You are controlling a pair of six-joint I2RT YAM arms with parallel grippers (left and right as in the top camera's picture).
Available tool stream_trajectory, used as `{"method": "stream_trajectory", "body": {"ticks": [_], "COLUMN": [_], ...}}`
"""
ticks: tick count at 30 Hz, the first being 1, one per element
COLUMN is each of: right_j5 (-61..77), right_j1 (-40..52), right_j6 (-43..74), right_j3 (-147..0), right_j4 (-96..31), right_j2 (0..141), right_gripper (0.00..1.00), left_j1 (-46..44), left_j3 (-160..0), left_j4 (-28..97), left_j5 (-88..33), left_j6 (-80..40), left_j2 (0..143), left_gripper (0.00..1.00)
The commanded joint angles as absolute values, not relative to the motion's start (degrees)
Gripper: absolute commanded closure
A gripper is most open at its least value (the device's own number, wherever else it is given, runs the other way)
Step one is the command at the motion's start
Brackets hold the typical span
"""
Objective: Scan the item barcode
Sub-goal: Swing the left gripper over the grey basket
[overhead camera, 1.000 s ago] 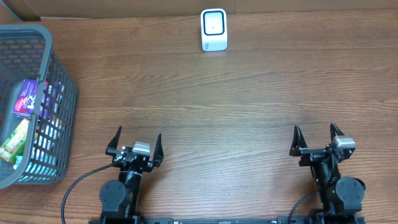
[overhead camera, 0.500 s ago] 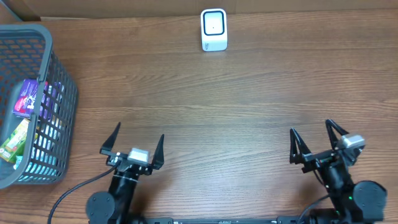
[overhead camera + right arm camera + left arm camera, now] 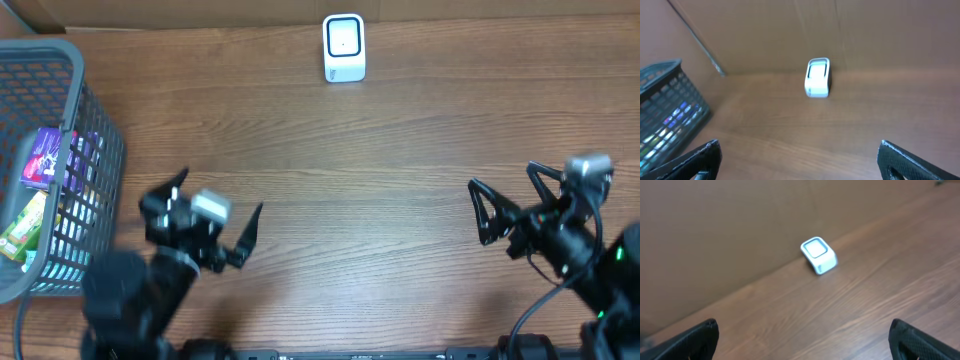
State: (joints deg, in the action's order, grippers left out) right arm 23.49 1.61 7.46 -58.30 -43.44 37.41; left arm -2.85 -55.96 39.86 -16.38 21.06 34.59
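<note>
The white barcode scanner stands at the far middle of the table, also visible in the left wrist view and the right wrist view. Packaged items lie in the grey basket at the left: a purple packet and a green one. My left gripper hovers just right of the basket, open and empty. My right gripper is at the right side, open with nothing between its fingers.
A brown cardboard wall runs along the table's far edge behind the scanner. The basket shows at the left of the right wrist view. Bare wood table lies between the arms and the scanner.
Both arms have risen from their rest pose. The left gripper moved up and turned slightly; the right gripper moved up and slightly right. Both stayed open.
</note>
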Motion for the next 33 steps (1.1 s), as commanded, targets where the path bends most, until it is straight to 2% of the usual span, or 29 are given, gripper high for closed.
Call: {"method": "stream_trajectory", "body": {"ticks": [1, 5, 9, 14, 18, 20, 23, 25, 29, 33], "right_j5": [24.51, 24.51, 24.51, 29.89, 32.27, 32.25, 32.03, 31.53, 30.46, 28.73], "right_j1": [1.87, 1.87, 1.87, 1.87, 1.87, 1.87, 1.87, 1.87, 1.87, 1.87], "right_j6": [7.03, 7.03, 7.09, 7.49, 7.49, 7.46, 7.33, 7.22, 7.22, 7.27], "right_j3": [-67.44, -75.96, -80.34, -80.34, -80.34, -80.34, -80.34, -80.34, -80.31, -80.31], "right_j4": [-49.87, -59.46, -62.85, -63.64, -63.64, -64.05, -64.2, -64.18, -64.71, -65.8], "right_j2": [45.15, 53.82, 60.01, 64.99, 67.77, 68.73, 69.49, 69.58, 69.58, 69.58], "right_gripper": [0.0, 0.0, 0.0, 0.0, 0.0, 0.0, 0.0, 0.0, 0.0, 0.0], "left_j1": [-2.52, -2.63, -2.66, -2.66, -2.63, -2.61, -2.04, -0.62, 6.07, 16.45], "left_j3": [-72.6, -90.56, -100.71, -103.24, -103.24, -103.24, -103.42, -103.94, -106.34, -108.22], "left_j4": [50.33, 66.13, 75.07, 77.19, 76.73, 75.4, 74.28, 74.81, 75.18, 74.74], "left_j5": [-22.68, -25.21, -25.8, -32.84, -32.29, -29.17, -11.57, -4.08, -0.43, -0.45], "left_j6": [25.26, 25.1, 25.08, 17.19, 15.64, 12.6, -4.38, -11.03, -14.92, -19.09], "left_j2": [48.75, 63.26, 72.62, 77.54, 79.53, 79.88, 79.96, 79.96, 79.96, 79.96], "left_gripper": [0.0, 0.0, 0.0, 0.0, 0.0, 0.01, 0.0, 0.0, 0.0, 0.0]}}
